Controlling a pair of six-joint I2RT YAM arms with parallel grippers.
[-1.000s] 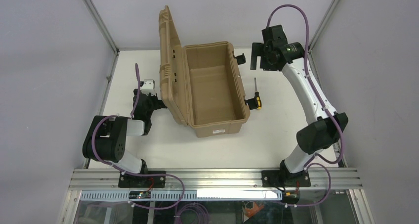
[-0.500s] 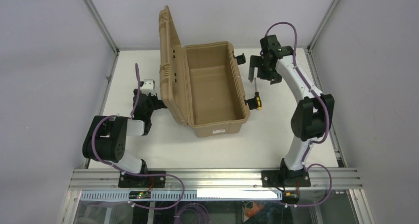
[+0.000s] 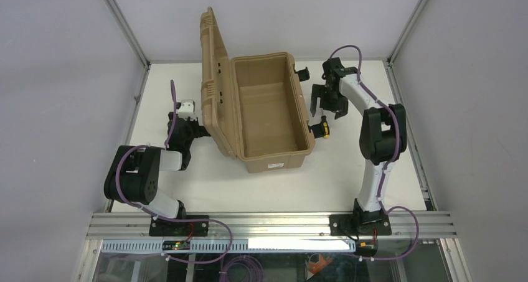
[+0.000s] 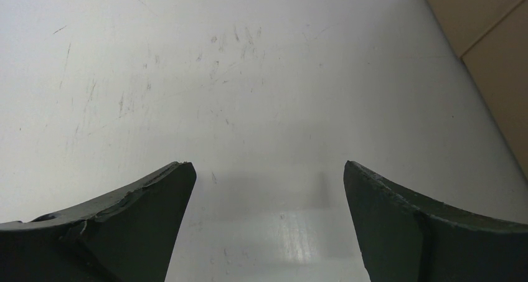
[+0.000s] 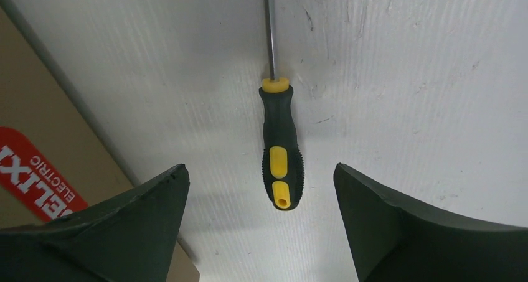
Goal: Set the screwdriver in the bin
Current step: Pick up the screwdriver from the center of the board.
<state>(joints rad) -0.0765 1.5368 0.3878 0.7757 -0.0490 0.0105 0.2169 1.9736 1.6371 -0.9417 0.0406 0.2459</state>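
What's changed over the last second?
The right hand swung in from the far right corner and came down over the screwdriver, open fingers now either side of its handle, nothing gripped. Screwdriver, bin and left hand stayed put.

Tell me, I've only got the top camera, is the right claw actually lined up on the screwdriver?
Observer: Yes. In the right wrist view the screwdriver lies on the table, its handle between the fingers of the open right claw, neither touching it.
Operator: Where does the shaft point?
Observer: Straight away from that camera, out the top of its picture.
Operator: And the other arm?
Observer: The left claw is open over bare table, with the bin at its view's right edge.
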